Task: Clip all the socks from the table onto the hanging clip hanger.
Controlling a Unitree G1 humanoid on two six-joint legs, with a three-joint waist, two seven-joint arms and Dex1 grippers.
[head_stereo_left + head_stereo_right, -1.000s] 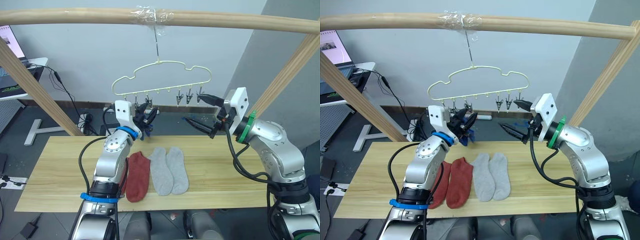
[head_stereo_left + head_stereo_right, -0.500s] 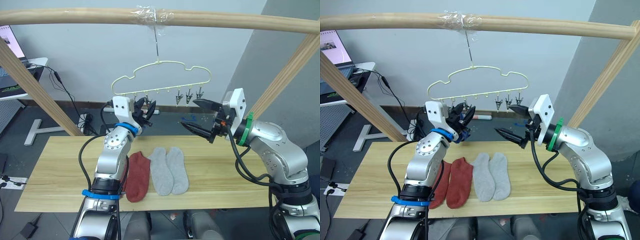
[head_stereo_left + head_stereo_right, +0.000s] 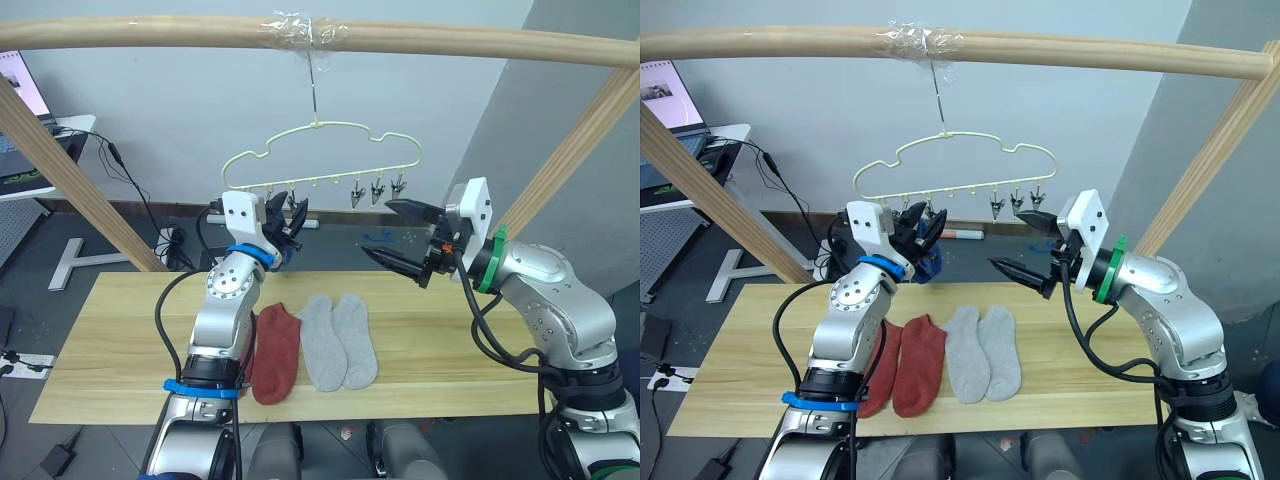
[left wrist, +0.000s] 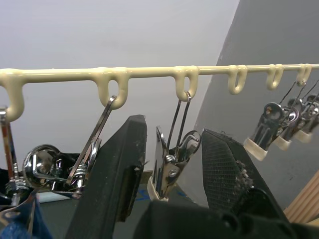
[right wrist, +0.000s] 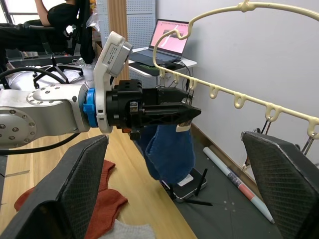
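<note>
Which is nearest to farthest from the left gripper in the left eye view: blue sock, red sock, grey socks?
1. Blue sock: hanging right at the left gripper, up by the hanger.
2. Red sock: on the table, below that arm.
3. Grey socks: on the table, farther toward the right.

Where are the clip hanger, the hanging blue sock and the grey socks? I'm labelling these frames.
clip hanger [image 3: 318, 127], left eye view, wavy top wire.
blue sock [image 5: 169, 149], right wrist view, hanging fabric.
grey socks [image 3: 338, 340], left eye view, where the pair meets.
</note>
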